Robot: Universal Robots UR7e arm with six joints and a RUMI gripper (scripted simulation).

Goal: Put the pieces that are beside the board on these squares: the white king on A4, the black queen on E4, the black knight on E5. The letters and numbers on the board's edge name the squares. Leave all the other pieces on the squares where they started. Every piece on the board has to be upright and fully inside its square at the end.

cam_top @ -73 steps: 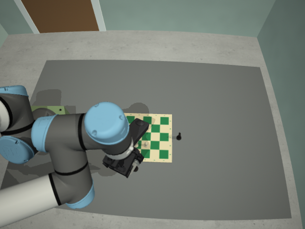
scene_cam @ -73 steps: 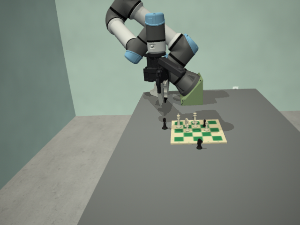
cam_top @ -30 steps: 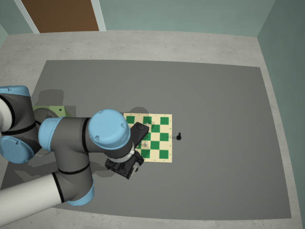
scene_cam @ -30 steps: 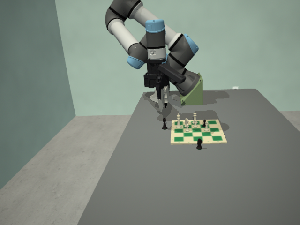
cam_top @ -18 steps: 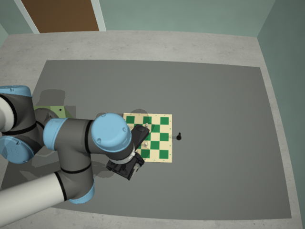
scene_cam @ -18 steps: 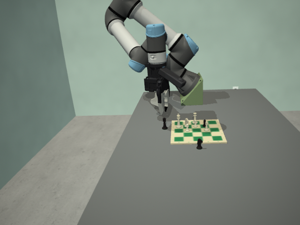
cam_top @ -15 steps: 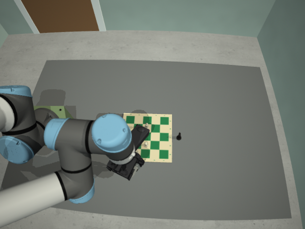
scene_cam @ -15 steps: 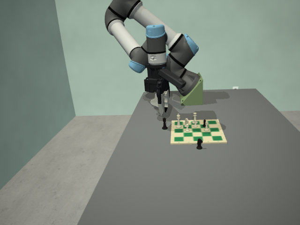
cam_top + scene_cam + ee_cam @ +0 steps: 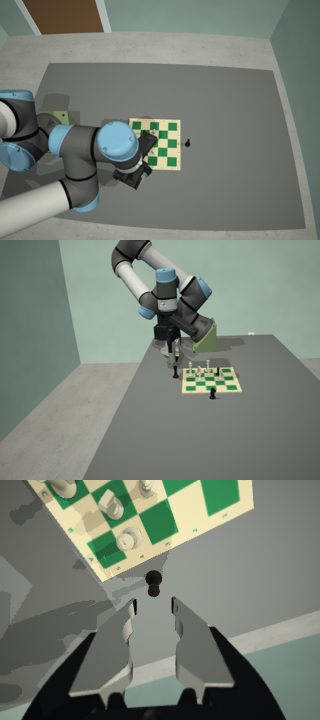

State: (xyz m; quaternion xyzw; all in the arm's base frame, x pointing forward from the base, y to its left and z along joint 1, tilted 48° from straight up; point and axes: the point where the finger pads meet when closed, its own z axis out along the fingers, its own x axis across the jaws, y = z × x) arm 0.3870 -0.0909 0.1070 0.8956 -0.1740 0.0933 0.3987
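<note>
Across the grey table top (image 9: 227,111) (image 9: 206,436), we are seeing the black knight (image 9: 187,143) (image 9: 212,393) standing just outside the board (image 9: 178,152) (image 9: 186,391) (image 9: 245,502), while the black queen (image 9: 175,372) (image 9: 153,582) is standing upright beside another edge, just beyond our fingertips. We are holding the gripper (image 9: 143,178) (image 9: 174,362) (image 9: 154,599) above the table with its fingers partly spread and nothing between them. On A4, a tall white piece (image 9: 190,369) (image 9: 129,539), apparently the white king, is standing upright.
</note>
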